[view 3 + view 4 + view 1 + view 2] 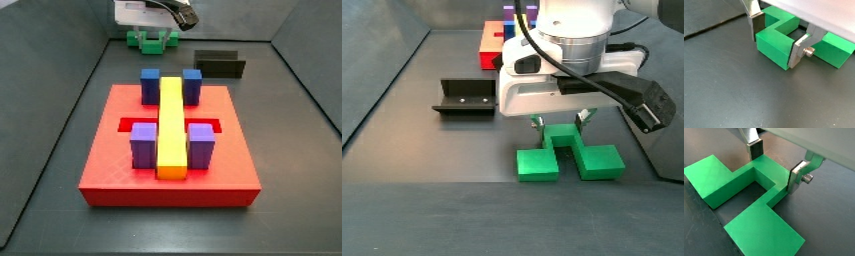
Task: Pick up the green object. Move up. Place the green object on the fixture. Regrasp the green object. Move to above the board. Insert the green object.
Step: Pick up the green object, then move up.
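The green object (774,44) is a bright U-shaped block lying flat on the dark floor (436,165). In both wrist views its bridge sits between the two silver fingers, and the pads press on opposite faces. My gripper (775,39) (775,164) is shut on that bridge. In a side view the gripper (563,125) stands straight down over the green object (567,160), whose two legs stick out toward the camera. The fixture (465,98) stands apart on the floor. The red board (107,150) lies further off, in that side view.
The board carries a long yellow bar (171,125), two blue blocks (151,80) and two purple blocks (143,145). The fixture (218,63) sits between the board and the back wall. Grey walls (74,90) enclose the floor.
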Robot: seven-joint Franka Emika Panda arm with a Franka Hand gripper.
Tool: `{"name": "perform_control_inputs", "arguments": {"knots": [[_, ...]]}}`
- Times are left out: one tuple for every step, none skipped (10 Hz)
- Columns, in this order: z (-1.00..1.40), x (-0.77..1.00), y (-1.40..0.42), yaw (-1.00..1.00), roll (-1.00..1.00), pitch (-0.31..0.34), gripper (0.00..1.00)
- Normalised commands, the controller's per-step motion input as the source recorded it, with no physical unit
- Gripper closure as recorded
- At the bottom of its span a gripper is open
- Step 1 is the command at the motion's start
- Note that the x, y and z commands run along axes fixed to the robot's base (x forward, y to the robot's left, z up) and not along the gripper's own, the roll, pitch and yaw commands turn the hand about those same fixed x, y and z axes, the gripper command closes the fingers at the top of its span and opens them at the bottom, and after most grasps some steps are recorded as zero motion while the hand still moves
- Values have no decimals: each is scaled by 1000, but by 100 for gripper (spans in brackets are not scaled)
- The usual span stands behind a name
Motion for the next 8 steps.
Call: {"name": "perform_control_inputs", "arguments": {"knots": [[0,0,0,0,0,0,100],[0,0,0,0,0,0,100],[0,0,0,0,0,0,100],[0,0,0,0,0,0,100],[0,0,0,0,0,0,100],[0,0,0,0,0,0,100],[833,0,0,0,0,0,100],[810,27,-18,39,-4,19,100]]}}
